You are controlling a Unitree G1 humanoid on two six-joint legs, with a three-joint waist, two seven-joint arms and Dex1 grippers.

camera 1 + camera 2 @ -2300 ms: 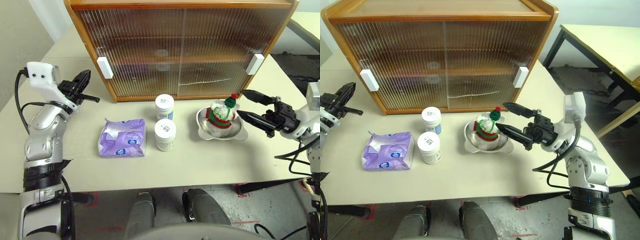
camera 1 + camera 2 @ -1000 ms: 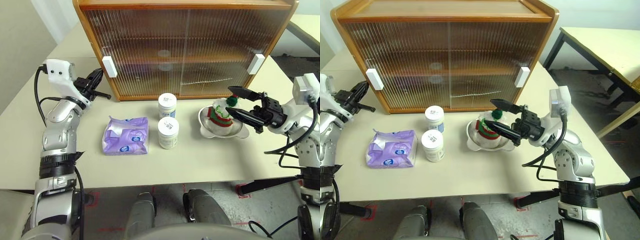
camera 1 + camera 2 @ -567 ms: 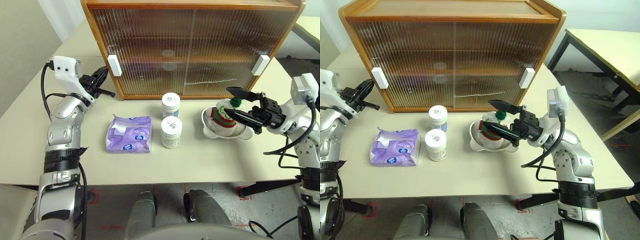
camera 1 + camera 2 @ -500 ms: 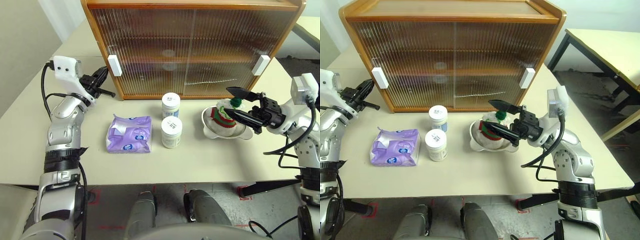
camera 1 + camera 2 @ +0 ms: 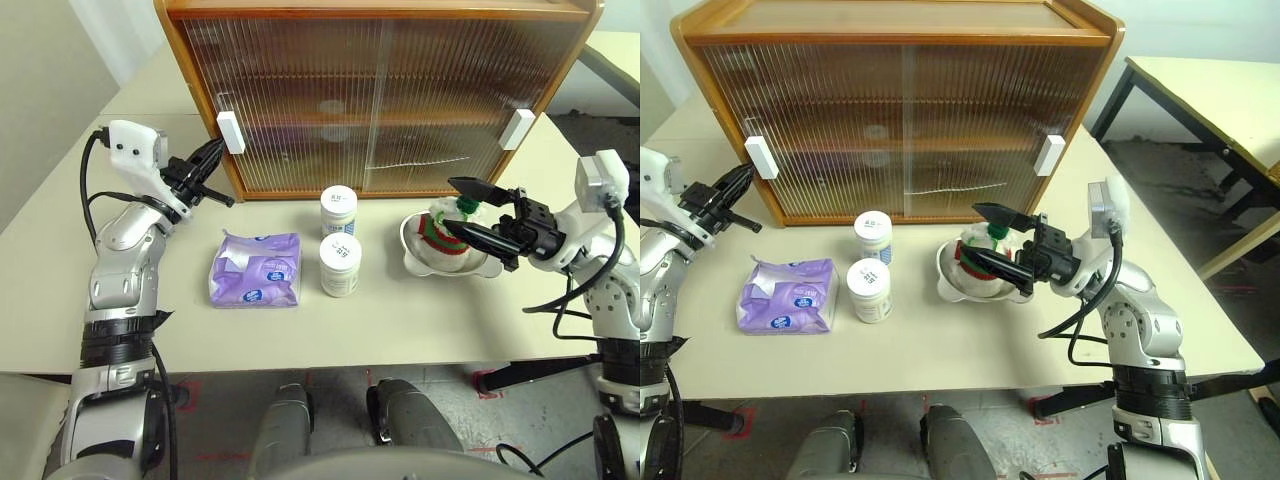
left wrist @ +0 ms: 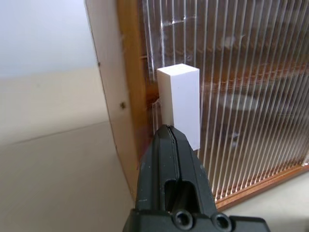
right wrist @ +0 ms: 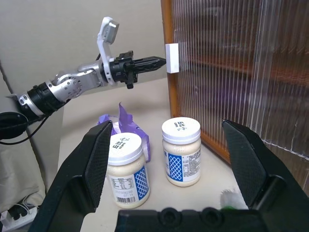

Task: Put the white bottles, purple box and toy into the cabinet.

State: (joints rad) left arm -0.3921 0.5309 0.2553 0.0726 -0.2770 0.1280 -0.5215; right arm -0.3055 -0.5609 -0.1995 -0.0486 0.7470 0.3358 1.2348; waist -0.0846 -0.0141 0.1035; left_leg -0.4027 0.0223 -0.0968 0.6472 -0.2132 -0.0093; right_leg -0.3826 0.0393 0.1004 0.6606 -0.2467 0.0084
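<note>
cabinet (image 5: 380, 95) behind | box (image 5: 255, 270) left | bottles (image 5: 339, 238) centre | toy (image 5: 441, 225) in bowl (image 5: 415, 258) right

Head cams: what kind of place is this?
Probably a lab or test room, not a home: a wooden cabinet staged on a plain pale table, a second bare table behind, red tape marks on a concrete floor.

Shallow metal bowl (image 5: 480, 266) toward the table's (image 5: 400, 330) right edge. Second table (image 5: 1210, 85) beyond the right side.
</note>
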